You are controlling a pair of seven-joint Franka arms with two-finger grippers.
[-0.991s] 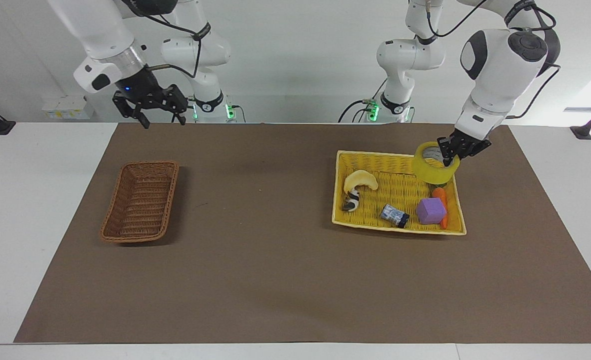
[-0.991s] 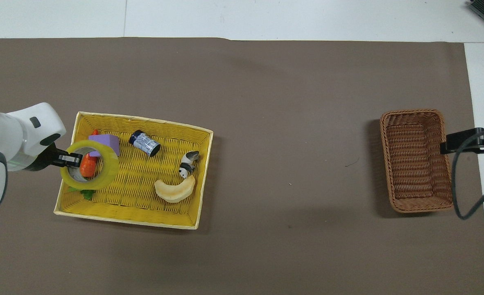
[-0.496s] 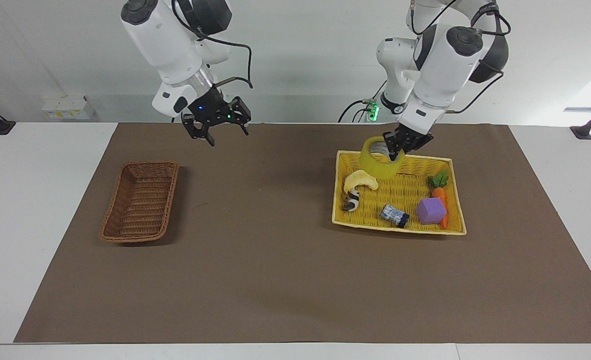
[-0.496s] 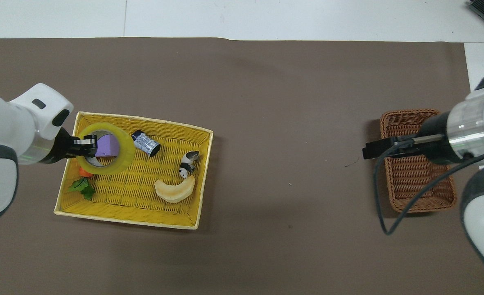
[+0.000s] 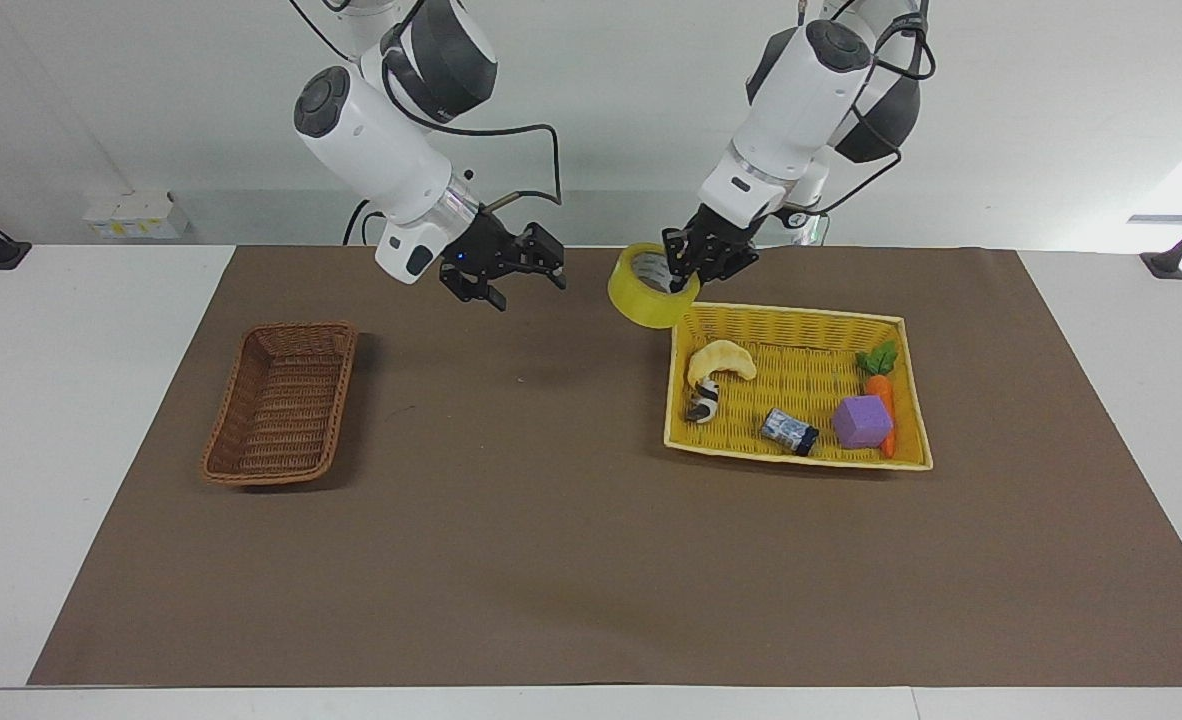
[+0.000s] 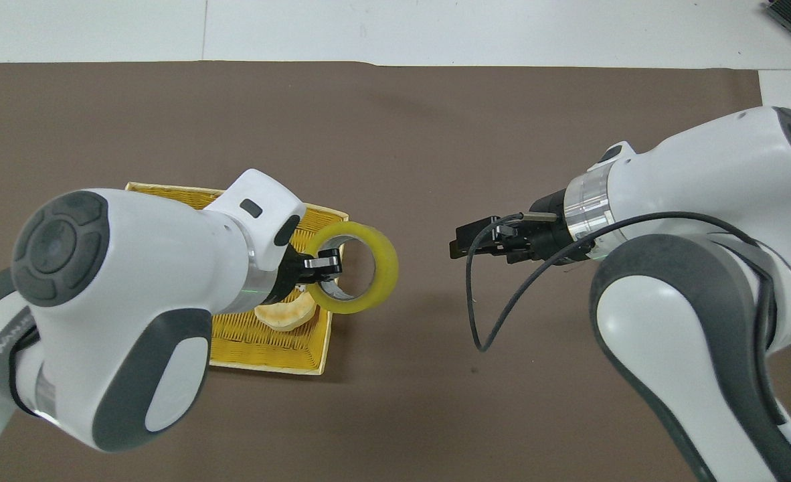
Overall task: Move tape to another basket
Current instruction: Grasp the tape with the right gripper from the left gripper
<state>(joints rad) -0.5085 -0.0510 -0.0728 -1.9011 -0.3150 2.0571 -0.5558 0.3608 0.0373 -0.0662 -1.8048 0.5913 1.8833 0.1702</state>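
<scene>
While the left gripper [image 5: 684, 283] pinched the wall of the tape [image 5: 645, 286], one finger inside the ring and one outside, the roll hung in the air just above centre in the facing view, over the brown mat beside the yellow basket's [image 5: 797, 318] corner. A second before, the same grip had held the tape over that basket's end nearest the left arm's base; now it had cleared the rim altogether, so the lift-out looked finished and the carry toward the middle was under way. The right gripper [image 5: 504, 280], jaws spread wide and holding nothing, had swung from the upper left of the frame to upper centre, facing the tape with a clear gap between them. That probably meant a handover was being set up. The brown wicker basket [image 5: 282, 402] sat empty at centre left.

Counted: one tape, two baskets, two grippers. In the yellow basket lay one croissant [image 5: 720, 360], one panda figure [image 5: 704, 402], one small can [image 5: 789, 431], one purple cube [image 5: 862, 421] and one carrot [image 5: 881, 381].
</scene>
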